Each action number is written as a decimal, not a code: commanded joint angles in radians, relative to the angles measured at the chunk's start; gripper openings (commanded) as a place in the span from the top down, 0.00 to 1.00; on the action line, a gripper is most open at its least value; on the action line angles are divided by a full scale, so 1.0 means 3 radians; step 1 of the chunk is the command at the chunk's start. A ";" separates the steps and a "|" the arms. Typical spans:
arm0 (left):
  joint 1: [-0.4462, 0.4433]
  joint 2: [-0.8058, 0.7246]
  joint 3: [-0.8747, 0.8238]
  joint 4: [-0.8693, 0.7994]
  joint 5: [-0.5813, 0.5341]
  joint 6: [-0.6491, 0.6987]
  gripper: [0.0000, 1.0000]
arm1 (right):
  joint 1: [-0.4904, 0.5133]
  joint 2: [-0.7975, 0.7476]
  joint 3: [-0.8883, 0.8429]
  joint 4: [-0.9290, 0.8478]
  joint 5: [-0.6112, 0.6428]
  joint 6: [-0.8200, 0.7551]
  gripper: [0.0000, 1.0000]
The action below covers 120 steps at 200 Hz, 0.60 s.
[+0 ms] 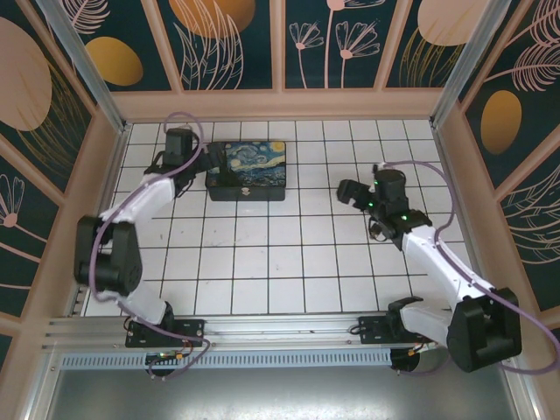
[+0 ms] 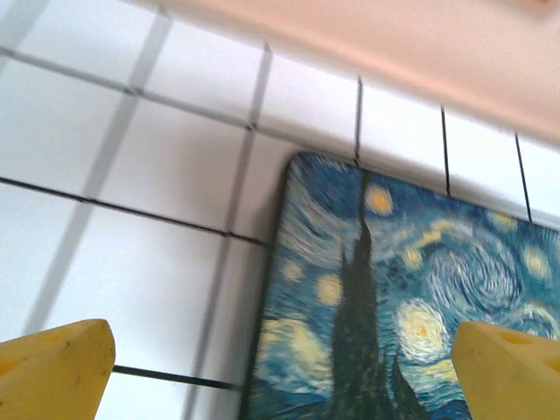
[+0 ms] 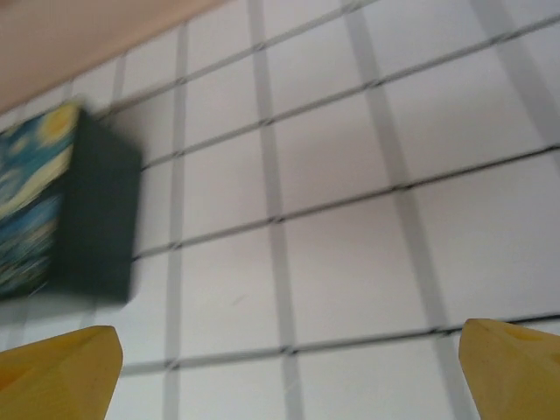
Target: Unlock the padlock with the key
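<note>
Two pincers stand released, and neither holds anything. The left gripper (image 1: 201,163) hangs at the left end of the painted box (image 1: 247,169). In its wrist view the yellow fingertips (image 2: 57,367) are spread wide, with the box lid (image 2: 394,306) and bare tile between them. The right gripper (image 1: 348,194) hovers to the right of the box and well apart from it, its fingers (image 3: 507,367) equally spread over empty tiles. That wrist picture is blurred.

I cannot make out the padlock or the key. A small pale mark (image 1: 248,189) on the near face of the box may be the lock, but it is too small to tell.

I judge the task to be at its start, or between grasps, with no key in hand. The next move calls for finding the key and pinching it by its head, while the other arm steadies the lock.

The table (image 1: 289,262) is white tile with dark grout lines, flat and hard, so I judge a thin key would be awkward to lift off it. Wood-framed walls (image 1: 236,44) with dark floral panels close in the left, right and far sides.
</note>
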 commanded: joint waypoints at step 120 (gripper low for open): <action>0.0787 -0.0374 -0.2369 0.3343 0.0826 0.1369 0.01 | -0.1140 0.1567 -0.1546 0.4768 -0.0527 -0.1004 0.01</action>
